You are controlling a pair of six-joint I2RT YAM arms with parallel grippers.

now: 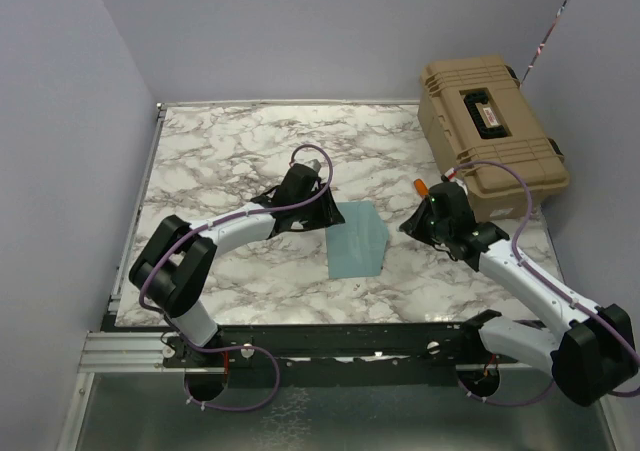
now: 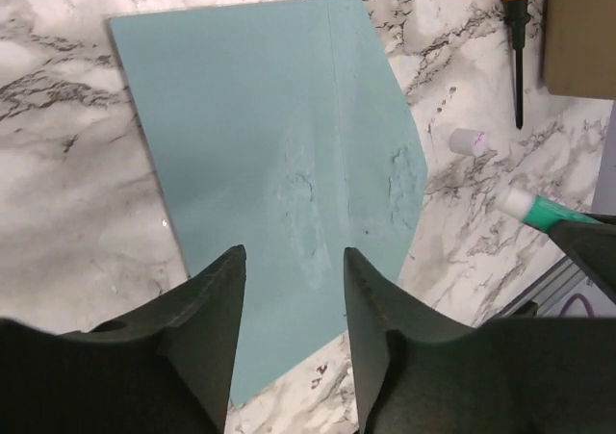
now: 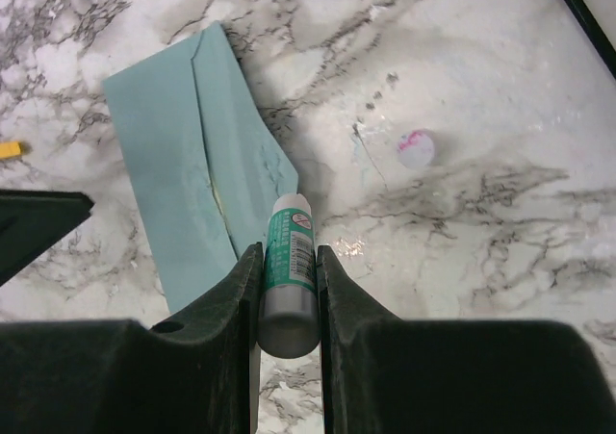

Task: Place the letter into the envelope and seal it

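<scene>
Top external view: the envelope (image 1: 357, 239) lies flat on the marble counter (image 1: 230, 161), near the middle, between my two arms. My left claw (image 1: 328, 214) sits at the envelope's far left corner. My right claw (image 1: 418, 223) hangs just beside the envelope's right edge. A tan case (image 1: 490, 131) stands at the far right corner of the counter, with an orange-handled screwdriver (image 1: 422, 185) just left of it.

Left wrist view: my left claw (image 2: 292, 294) is open. Its two black fingers (image 2: 217, 328) stand apart with nothing between them, over the near edge of the envelope (image 2: 241, 145). The tapered flap (image 2: 380, 155) is unfolded and points to the right. Smeared patches show on the flap and beside the fold line. Right of the flap, on the counter (image 2: 58, 213), lie a small white cap (image 2: 469, 141) and the screwdriver (image 2: 517, 39). The white tip of a green glue stick (image 2: 534, 206) enters from the right edge.

Right wrist view: my right claw (image 3: 289, 266) is closed on the glue stick (image 3: 289, 261), holding its green body from both sides, white tip pointing away from the camera. The tip is just beside the edge of the flap (image 3: 245, 155) of the envelope (image 3: 164, 165); I cannot tell whether it touches. The cap (image 3: 416, 149), marked pink, lies well apart to the right on the counter (image 3: 500, 88).
</scene>
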